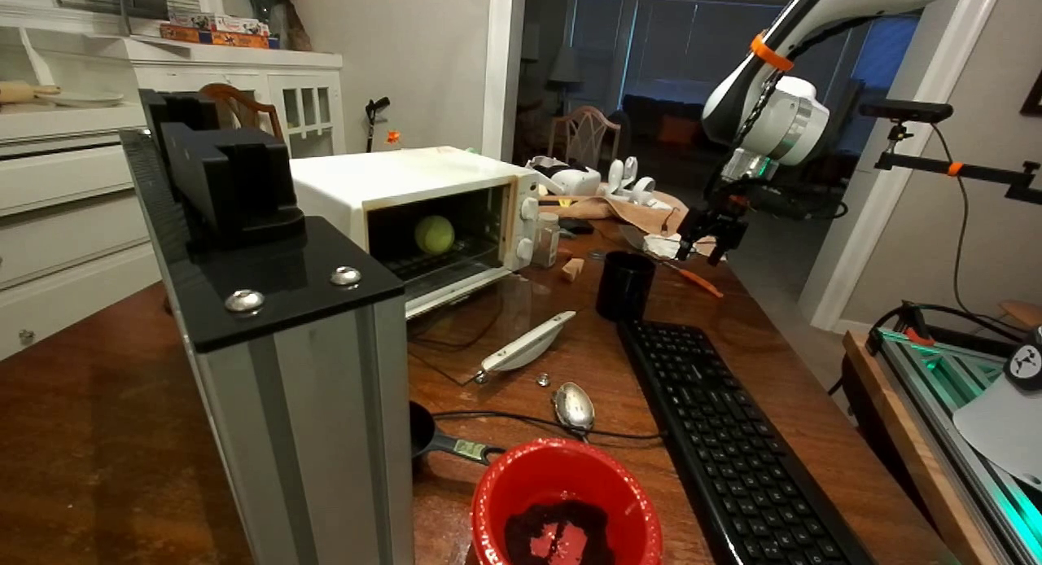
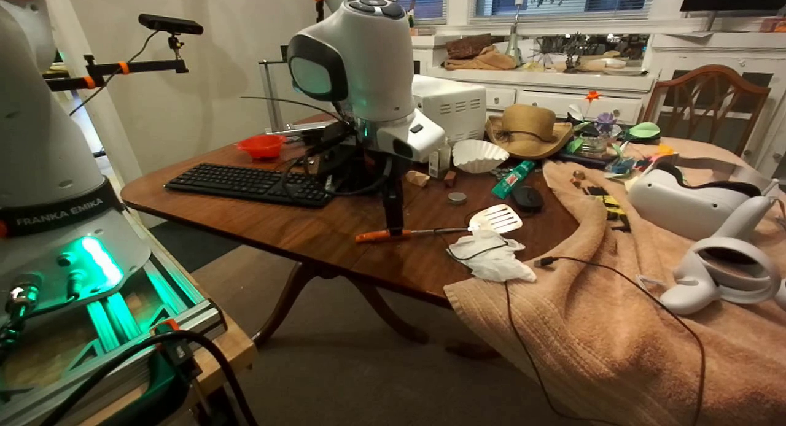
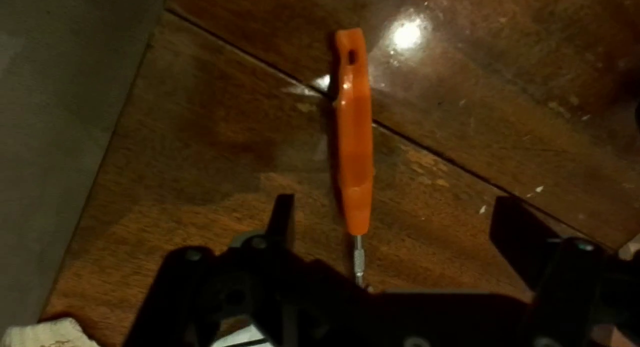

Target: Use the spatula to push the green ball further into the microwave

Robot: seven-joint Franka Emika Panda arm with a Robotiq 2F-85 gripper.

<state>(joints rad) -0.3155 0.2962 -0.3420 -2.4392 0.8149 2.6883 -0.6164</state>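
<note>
over the orange-handled spatula (image 3: 355, 147) | fingers (image 3: 520, 242) spread wide, nothing gripped | green ball (image 1: 435, 235) inside the microwave (image 1: 419, 170)

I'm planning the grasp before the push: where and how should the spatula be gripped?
Probably by the orange handle, from straight above, closing across its narrow width: it lies on the table, thicker than the metal shaft, and the open gripper straddles its line.

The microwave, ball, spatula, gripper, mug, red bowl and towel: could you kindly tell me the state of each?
Microwave: open at the front.
Ball: inside the microwave.
Spatula: lying down, not gripped.
Gripper: open, holding nothing.
Mug: upright, contents not visible.
Red bowl: upright, dark patch in the bottom.
Towel: rumpled.
</note>
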